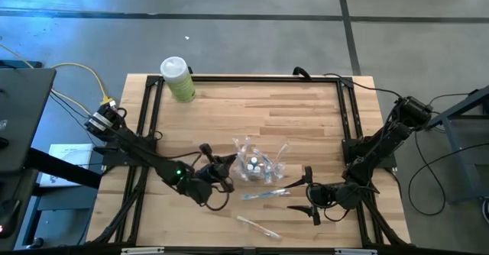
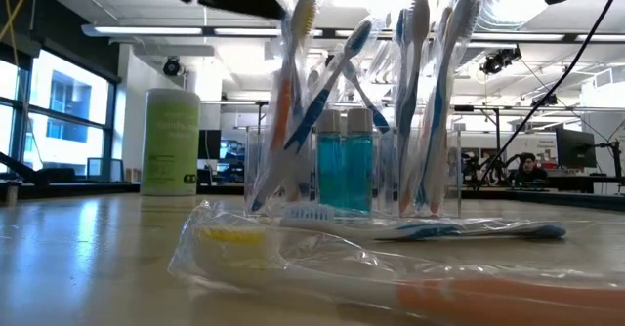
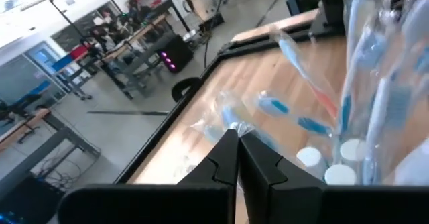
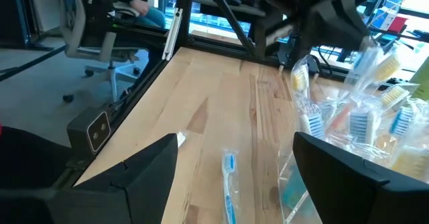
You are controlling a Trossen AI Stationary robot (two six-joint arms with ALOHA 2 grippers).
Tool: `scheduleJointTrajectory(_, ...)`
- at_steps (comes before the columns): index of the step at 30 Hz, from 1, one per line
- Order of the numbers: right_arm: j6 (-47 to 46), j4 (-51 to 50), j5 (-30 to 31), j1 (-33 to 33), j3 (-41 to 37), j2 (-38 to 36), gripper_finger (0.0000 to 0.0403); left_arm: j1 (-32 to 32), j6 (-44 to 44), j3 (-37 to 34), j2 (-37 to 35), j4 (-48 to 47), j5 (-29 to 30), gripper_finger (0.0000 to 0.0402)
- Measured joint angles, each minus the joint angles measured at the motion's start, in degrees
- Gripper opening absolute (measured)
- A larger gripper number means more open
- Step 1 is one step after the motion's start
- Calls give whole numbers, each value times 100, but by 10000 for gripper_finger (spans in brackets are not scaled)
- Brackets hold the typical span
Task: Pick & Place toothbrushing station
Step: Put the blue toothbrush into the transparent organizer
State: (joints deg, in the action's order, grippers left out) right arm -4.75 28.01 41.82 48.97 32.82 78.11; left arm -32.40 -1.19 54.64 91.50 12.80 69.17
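Note:
The toothbrushing station stands mid-table: a clear holder with several wrapped toothbrushes upright in it and three teal white-capped tubes. My left gripper is at the station's left side, above it, shut on a wrapped orange toothbrush with yellow bristles. My right gripper waits open to the station's right, well above the table. A wrapped blue toothbrush lies flat between it and the station. Another wrapped toothbrush lies near the front edge. My left gripper pinches crinkled clear wrapper between its two fingertips; one layer or several, I cannot tell. It comes nearly level from the table's left. The toothbrush hangs below the fingers, leaning, its lower end down among the brushes in the holder.
A pale green, white-capped bottle stands at the far left corner. A black frame runs along the table's edges. Bare wood lies across the far half and at the near left.

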Motion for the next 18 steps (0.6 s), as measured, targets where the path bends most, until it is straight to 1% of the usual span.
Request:
scheduleJointTrajectory(4, -2, 0, 0, 0, 0, 0, 290, 83, -37, -1, 112, -2, -51, 2)
scheduleJointTrajectory(7, -1, -4, 0, 0, 0, 0, 290, 81, 100, -1, 112, -30, -164, 2)
scheduleJointTrajectory(11, -2, -4, 0, 0, 0, 0, 290, 81, 120, -1, 112, -164, -702, 2)
scheduleJointTrajectory(13, -2, -4, 0, 0, 0, 0, 290, 81, 243, 10, 96, -286, -1015, 2)
scheduleJointTrajectory(14, -2, -4, 0, 0, 0, 0, 290, 81, 341, 14, 92, -330, -1067, 3)
scheduleJointTrajectory(18, -2, -4, 0, 0, 0, 0, 290, 81, 493, 14, 92, -491, -938, 3)
